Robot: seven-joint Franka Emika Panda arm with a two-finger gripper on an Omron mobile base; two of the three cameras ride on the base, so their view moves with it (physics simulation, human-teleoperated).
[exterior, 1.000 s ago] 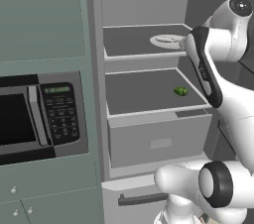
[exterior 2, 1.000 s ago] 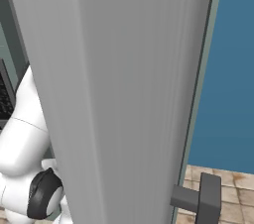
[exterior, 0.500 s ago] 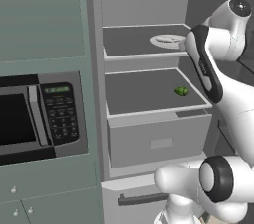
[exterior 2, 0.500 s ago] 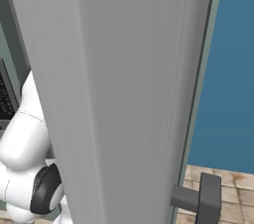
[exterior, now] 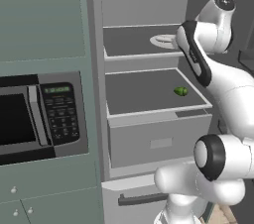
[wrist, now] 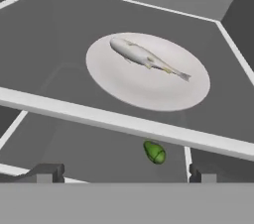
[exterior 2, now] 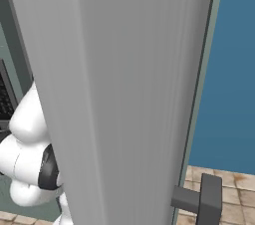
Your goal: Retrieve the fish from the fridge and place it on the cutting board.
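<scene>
Inside the tall grey fridge (exterior: 149, 99), on its upper shelf, a slim silvery fish (wrist: 147, 59) lies on a round white plate (wrist: 149, 91); the claw (wrist: 124, 172) hangs before it, fingers spread, holding nothing.

the fish (wrist: 149, 59) looks smooth and silvery with a faint sheen, on a matt white, ceramic-looking plate (wrist: 124, 82). the fridge (exterior: 149, 99) shelves are flat matt grey. on the shelf below the plate, a small green vegetable (wrist: 155, 152) looks glossy. the microwave (exterior: 34, 116) front is glossy black.
</scene>
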